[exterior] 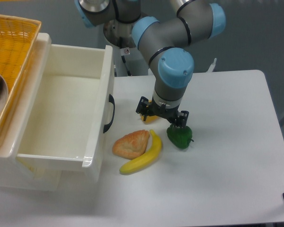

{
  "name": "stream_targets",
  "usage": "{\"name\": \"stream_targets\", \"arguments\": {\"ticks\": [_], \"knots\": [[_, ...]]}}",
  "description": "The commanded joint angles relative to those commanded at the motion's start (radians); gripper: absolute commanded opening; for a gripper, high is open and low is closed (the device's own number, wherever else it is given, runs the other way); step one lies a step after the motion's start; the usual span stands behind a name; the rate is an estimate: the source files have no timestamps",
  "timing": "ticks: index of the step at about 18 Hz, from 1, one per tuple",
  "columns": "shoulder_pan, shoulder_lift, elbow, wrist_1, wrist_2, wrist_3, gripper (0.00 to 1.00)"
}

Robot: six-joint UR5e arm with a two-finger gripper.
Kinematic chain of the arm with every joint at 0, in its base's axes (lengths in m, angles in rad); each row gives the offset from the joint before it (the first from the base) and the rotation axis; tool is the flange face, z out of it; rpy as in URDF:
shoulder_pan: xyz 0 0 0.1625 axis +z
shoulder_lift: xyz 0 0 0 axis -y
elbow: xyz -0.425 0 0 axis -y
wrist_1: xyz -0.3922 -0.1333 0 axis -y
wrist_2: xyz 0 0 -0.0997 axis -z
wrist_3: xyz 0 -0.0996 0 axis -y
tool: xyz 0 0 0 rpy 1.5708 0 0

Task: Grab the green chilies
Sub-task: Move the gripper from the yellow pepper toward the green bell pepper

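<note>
The gripper (164, 115) hangs well above the table (236, 156), wrist pointing straight down. Below its right-hand finger sits the green chilies (180, 136), well clear of it; the jaws are open and not gripping it. A yellow pepper (150, 118) peeks out behind the fingers. Down-left lie a banana (143, 160) and a croissant (131, 144); further left, the white drawer (61, 113).

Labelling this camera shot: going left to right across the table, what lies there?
Woven yellow basket → white open drawer → croissant → banana → green chilies, below the gripper.
</note>
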Motion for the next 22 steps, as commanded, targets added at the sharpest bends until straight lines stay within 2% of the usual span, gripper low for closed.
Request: {"name": "stream_targets", "arguments": {"ticks": [6, 8, 18, 22], "knots": [[0.003, 0.002, -0.005, -0.006, -0.008, -0.017, 1.00], [0.002, 0.003, -0.046, 0.002, -0.006, -0.043, 1.00], [0.014, -0.011, -0.098, 0.005, -0.008, -0.328, 1.00], [0.014, -0.021, -0.104, 0.043, -0.008, -0.399, 1.00]]}}
